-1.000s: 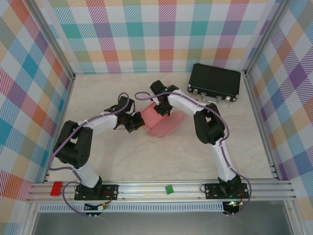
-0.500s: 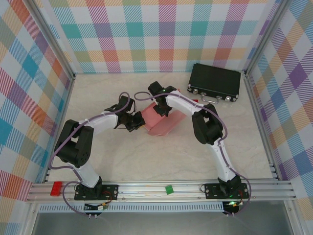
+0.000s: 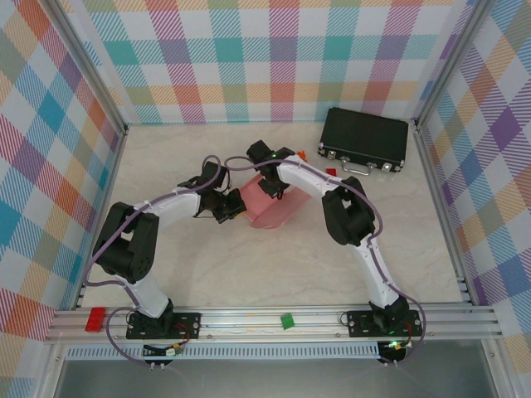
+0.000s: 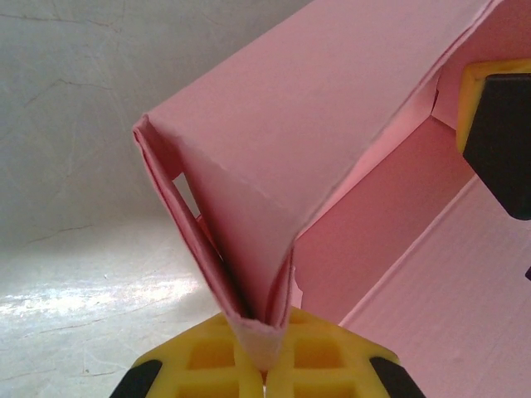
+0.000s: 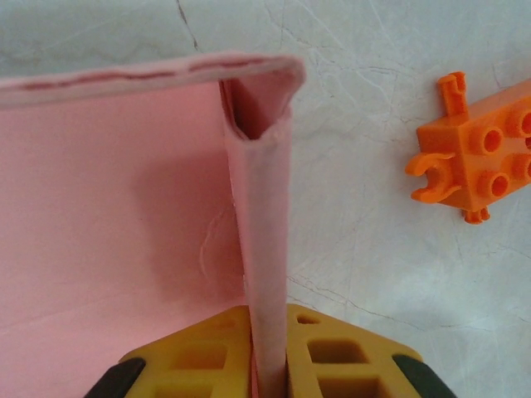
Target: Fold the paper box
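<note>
Left wrist: my left gripper [image 4: 264, 369] clamps a paper box [image 4: 332, 99] flap to brace it.
Right wrist: my right gripper [image 5: 270, 365] pinches another fold.

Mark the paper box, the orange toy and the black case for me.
paper box [image 3: 278, 213], top external view, on its near pink panel.
orange toy [image 5: 481, 153], right wrist view, on its studded face.
black case [image 3: 365, 137], top external view, middle of its lid.

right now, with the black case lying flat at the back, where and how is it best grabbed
Probably the thin handle on the near long edge of the black case, from above. The case lies flat and looks too broad for the jaws; the handle juts toward the bases. The left gripper and right gripper are shut on the paper box.
</note>
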